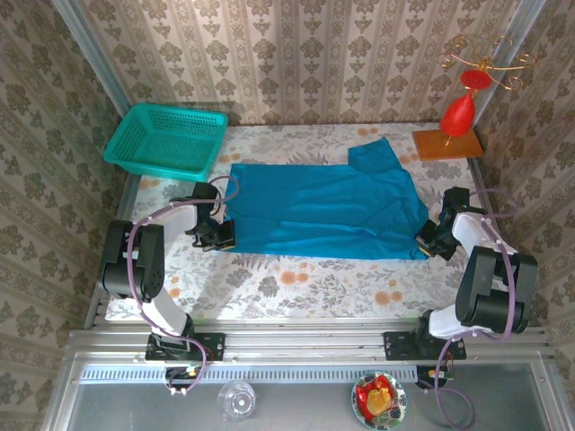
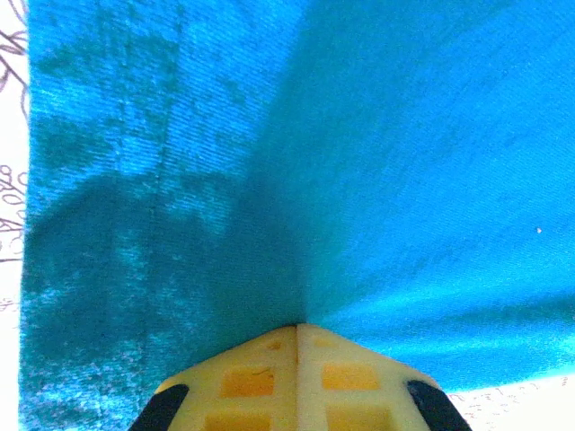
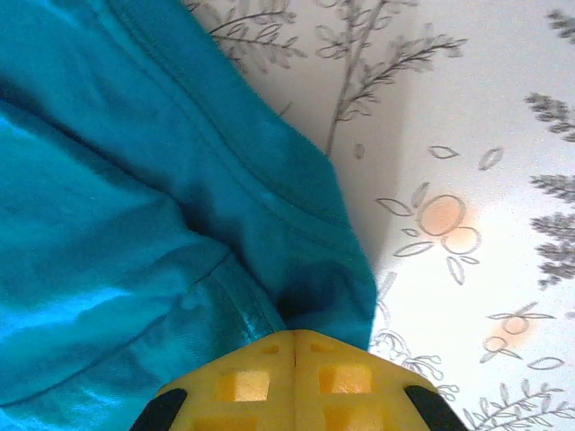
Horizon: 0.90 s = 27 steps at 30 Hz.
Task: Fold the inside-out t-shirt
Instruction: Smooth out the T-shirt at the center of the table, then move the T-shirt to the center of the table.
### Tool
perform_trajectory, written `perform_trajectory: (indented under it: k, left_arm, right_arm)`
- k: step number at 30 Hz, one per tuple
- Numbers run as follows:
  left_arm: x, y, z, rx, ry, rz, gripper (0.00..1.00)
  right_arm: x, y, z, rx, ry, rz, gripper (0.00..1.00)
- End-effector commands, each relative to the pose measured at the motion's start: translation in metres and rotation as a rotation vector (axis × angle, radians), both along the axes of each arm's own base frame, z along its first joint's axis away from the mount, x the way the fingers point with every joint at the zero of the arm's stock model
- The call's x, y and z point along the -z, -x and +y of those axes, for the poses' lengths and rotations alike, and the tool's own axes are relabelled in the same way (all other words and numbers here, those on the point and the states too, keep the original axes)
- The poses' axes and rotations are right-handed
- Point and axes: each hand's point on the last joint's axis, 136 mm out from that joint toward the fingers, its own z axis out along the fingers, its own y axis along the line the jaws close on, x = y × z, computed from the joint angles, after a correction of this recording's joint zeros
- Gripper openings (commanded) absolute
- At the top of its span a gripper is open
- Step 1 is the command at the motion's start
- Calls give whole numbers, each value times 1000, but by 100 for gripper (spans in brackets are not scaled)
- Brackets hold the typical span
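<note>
The inside-out t-shirt is plain bright blue and lies spread flat across the middle of the floral table, with one sleeve folded up at the back right. My left gripper is shut on its near left corner. In the left wrist view the yellow fingers meet with blue cloth pinched at their tips. My right gripper is shut on the near right corner. The right wrist view has the hemmed t-shirt edge bunched at the closed fingers.
A teal mesh basket stands at the back left. At the back right a wooden base carries a red ornament. Wallpapered walls enclose three sides. A metal rail runs along the near edge.
</note>
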Motion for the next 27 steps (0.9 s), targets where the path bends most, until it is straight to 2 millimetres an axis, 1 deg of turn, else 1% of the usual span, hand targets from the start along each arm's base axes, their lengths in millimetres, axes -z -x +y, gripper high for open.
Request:
perform_trajectory:
  k: [1,3,6,8,11,12,14,16,17,19,21,24,26,27]
  left_arm:
    - [13,22,21,-39,-84,93,0]
    - [15,23,22,-40,-86,96,0]
    - [16,25,23,-40,-86,103,0]
    - [16,25,22,-38,-80,103,0]
    - [12,24,20,-36,-72,95,0]
    - [10,23,19,-35,-68,91,0]
    - [3,20,18,-39,-56,72,1]
    - [-8,15,14,-47,-34,42,3]
    - [-16,12,13,-50,-21,25,4]
    - [-29,6,9,-50,-2,-7,5]
    - [-39,0,5,-46,16,-30,5]
    - [-44,-6,-2,-31,32,-34,5]
    - [-40,-10,-6,-23,43,-26,4]
    - [-36,-11,-9,-17,51,-14,4]
  right_arm:
    - [-8,15,-17,91,69,-1,0]
    - [-6,21,-24,127,85,1,0]
    - [1,24,-28,148,83,26,0]
    - [6,22,-26,146,56,36,0]
    - [2,18,-24,143,39,27,1]
    - [0,18,-24,145,41,30,12]
    - [-12,19,-25,136,67,16,29]
    - [-28,14,-22,106,87,-28,34]
    - [-35,10,-17,85,78,-57,35]
    - [-46,-1,2,30,13,-125,37]
    - [-48,-11,27,-20,-91,-160,38]
    - [-41,-22,55,-65,-244,-168,39]
    - [-32,-26,63,-62,-296,-167,39]
    - [-26,-26,64,-53,-308,-158,40]
